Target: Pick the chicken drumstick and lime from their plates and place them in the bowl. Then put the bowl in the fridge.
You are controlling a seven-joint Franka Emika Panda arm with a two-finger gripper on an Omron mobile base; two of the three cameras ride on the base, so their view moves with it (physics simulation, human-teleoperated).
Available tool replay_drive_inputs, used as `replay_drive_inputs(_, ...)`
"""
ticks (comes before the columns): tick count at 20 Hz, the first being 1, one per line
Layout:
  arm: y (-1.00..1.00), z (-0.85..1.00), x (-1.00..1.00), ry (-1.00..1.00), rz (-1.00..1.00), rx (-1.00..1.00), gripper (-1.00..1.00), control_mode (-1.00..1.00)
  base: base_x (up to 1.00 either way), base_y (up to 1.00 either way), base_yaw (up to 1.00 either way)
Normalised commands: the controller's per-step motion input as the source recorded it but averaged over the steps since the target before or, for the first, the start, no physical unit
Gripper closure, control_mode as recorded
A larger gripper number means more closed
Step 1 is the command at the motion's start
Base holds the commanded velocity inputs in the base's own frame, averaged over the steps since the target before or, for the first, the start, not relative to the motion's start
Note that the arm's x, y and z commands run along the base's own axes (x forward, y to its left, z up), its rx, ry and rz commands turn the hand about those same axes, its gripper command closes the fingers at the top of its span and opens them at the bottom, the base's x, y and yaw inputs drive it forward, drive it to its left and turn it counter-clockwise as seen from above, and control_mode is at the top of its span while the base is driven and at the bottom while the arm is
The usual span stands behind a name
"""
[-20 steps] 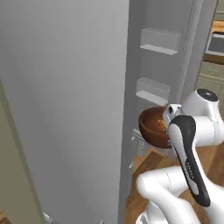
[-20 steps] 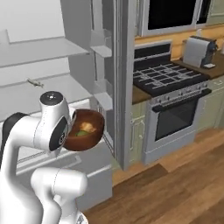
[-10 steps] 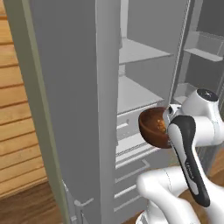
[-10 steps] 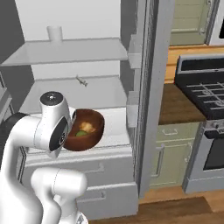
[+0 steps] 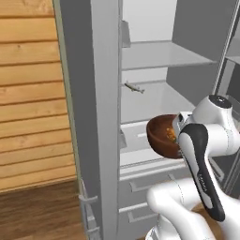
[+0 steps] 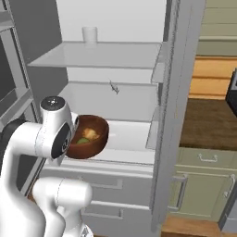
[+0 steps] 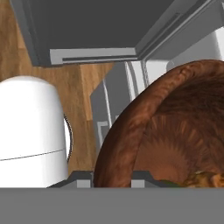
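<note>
The dark reddish-brown bowl [image 5: 161, 136] hangs in front of the open fridge [image 5: 89, 93], level with its lower shelf [image 6: 132, 139]. My gripper [image 7: 111, 180] is shut on the bowl's rim [image 7: 114, 148], its fingers mostly hidden behind my wrist in the base views. Inside the bowl [image 6: 94, 139] lie the golden-brown chicken drumstick [image 6: 92, 134] and the green lime [image 6: 83, 140]. An edge of the drumstick [image 7: 204, 179] peeks in at the bottom of the hand view. The plates are out of view.
A white cup [image 6: 89, 34] stands on the fridge's top shelf. A small thin object [image 5: 133, 87] lies on the middle shelf. Grey drawers [image 6: 109, 185] fill the fridge's bottom. Green cabinets [image 6: 203, 194] stand to the right, a wooden wall [image 5: 28, 93] to the left.
The whole scene has swung: the base has turned, so the fridge's shelves now face me instead of its door edge. The bowl stays held the same way.
</note>
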Motion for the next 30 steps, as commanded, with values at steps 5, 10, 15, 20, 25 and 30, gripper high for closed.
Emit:
replay_drive_inputs(5,0.00,0.00,0.00,0.00,0.00,0.00,1.00,1.00,0.20,-0.34,0.22)
replay_drive_inputs(10,0.00,0.00,0.00,0.00,0.00,0.00,1.00,1.00,0.00,0.00,0.00)
replay_drive_inputs(15,0.00,0.00,0.00,0.00,0.00,0.00,1.00,1.00,0.17,0.10,-0.01)
replay_drive_inputs(20,0.00,0.00,0.00,0.00,0.00,0.00,1.00,1.00,0.42,0.19,-0.01)
replay_drive_inputs(25,0.00,0.00,0.00,0.00,0.00,0.00,1.00,1.00,0.40,0.21,-0.01)
replay_drive_inputs(30,0.00,0.00,0.00,0.00,0.00,0.00,1.00,1.00,0.31,0.18,0.00)
